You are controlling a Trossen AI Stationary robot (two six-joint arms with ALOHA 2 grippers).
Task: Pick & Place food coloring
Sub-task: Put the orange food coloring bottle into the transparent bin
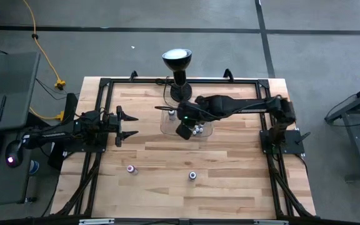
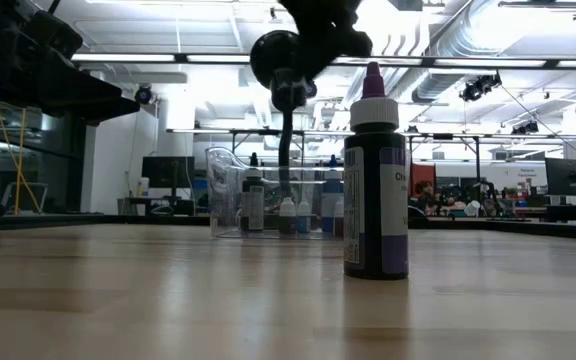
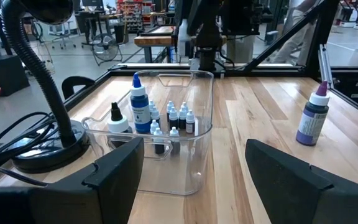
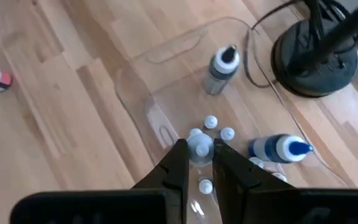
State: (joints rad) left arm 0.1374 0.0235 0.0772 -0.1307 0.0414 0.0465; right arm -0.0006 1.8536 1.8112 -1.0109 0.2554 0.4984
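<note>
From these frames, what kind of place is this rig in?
Likely an open lab or workshop: exposed ceiling ducts, desks with monitors behind the wooden table, and a concrete floor with a yellow cable.

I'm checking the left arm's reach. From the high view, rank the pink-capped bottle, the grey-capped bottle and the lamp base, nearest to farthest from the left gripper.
1. Pink-capped bottle: loose on the table, toward the front edge from the left gripper.
2. Lamp base: toward the back edge.
3. Grey-capped bottle: front centre, slightly farther than the lamp base.
</note>
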